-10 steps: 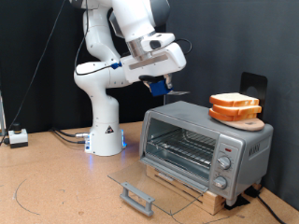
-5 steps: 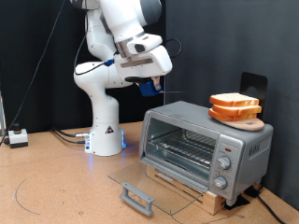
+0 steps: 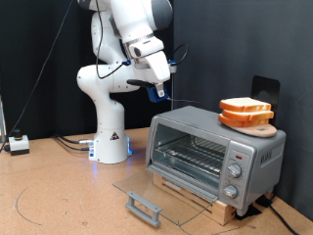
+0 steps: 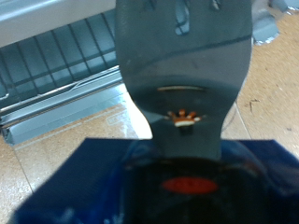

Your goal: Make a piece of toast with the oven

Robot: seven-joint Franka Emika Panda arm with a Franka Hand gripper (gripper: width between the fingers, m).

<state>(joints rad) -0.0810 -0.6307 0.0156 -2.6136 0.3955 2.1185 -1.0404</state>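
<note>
The silver toaster oven (image 3: 217, 155) stands at the exterior view's right with its glass door (image 3: 147, 192) folded down flat and its wire rack (image 3: 189, 153) exposed. Three bread slices (image 3: 245, 106) lie stacked on a tan round board (image 3: 256, 126) on the oven's top; I cannot tell which one is the task's slice. My gripper (image 3: 161, 89) hangs in the air above and to the left of the oven, well clear of the slices. In the wrist view my gripper (image 4: 185, 179) is shut on a dark grey slotted spatula (image 4: 185, 56), with the rack (image 4: 65, 51) beyond it.
The oven sits on a low wooden pallet (image 3: 181, 193) on the wooden table. The door's grey bar handle (image 3: 143, 207) sticks out toward the bottom. The robot base (image 3: 110, 137) stands behind, a white box (image 3: 18, 144) with cables at left, a black object (image 3: 264, 89) behind the oven.
My gripper with the spatula has moved to the exterior view's left, away from the oven's top and the slices, and has turned. The slices and oven have not moved.
</note>
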